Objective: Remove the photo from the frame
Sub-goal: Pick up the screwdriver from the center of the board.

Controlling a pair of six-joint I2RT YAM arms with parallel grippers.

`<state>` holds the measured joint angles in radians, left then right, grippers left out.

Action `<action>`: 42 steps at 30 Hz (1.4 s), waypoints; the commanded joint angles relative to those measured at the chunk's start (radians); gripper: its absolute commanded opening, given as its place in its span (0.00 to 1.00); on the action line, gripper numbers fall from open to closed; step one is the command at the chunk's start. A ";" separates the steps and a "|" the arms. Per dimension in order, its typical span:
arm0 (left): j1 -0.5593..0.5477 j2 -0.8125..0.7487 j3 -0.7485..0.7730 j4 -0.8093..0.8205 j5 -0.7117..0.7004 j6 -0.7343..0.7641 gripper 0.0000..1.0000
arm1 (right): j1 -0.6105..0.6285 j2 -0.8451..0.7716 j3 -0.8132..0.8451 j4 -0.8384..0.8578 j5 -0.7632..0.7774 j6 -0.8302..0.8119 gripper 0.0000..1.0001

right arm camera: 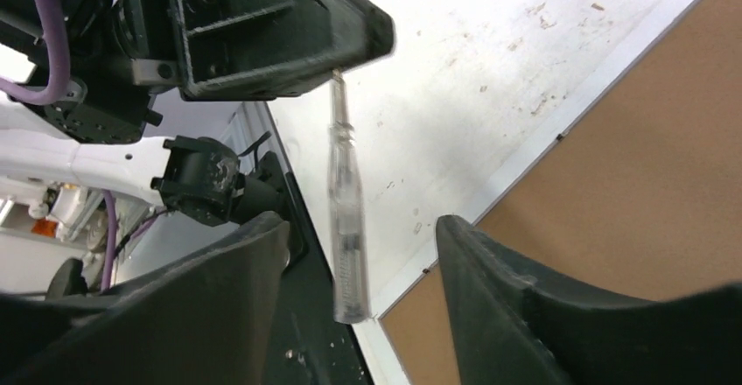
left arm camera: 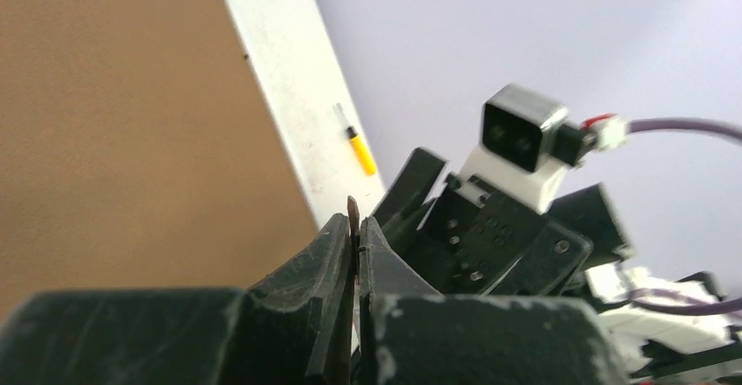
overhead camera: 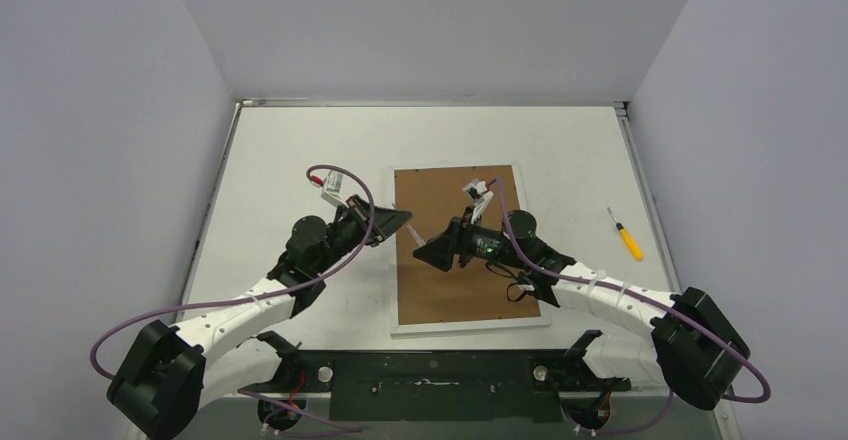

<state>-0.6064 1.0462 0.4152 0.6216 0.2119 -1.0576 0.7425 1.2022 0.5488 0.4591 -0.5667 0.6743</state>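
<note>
Photo unseen (presumably under brown fibreboard back) in large white-bordered frame (overhead camera: pixel 455 295), face down near bench's near edge. Shut wide-open right gripper (right arm camera: pixel 359 227) squarely on handle of clear plastic screwdriver (right arm camera: pixel 343 201) pinched by its blade in left gripper (left arm camera: pixel 354 227); then loosen left.

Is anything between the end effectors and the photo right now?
Yes. The frame lies face down, and its brown backing board covers the whole opening; the photo is not visible. Left end effector holds a clear screwdriver.
</note>
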 commanded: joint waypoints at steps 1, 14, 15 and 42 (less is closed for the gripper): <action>0.007 -0.016 -0.035 0.205 -0.069 -0.171 0.00 | 0.018 -0.036 -0.091 0.288 0.092 0.133 0.71; -0.016 -0.107 -0.114 0.339 -0.272 -0.228 0.00 | 0.201 0.082 -0.158 0.718 0.492 0.512 0.70; -0.016 -0.108 -0.114 0.347 -0.273 -0.230 0.00 | 0.207 0.102 -0.151 0.729 0.505 0.527 0.67; -0.016 -0.161 -0.111 0.289 -0.270 -0.183 0.00 | 0.225 0.219 -0.033 0.798 0.527 0.552 0.12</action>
<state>-0.6201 0.8974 0.2924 0.8928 -0.0547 -1.2602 0.9630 1.3968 0.4759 1.1858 -0.0120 1.2175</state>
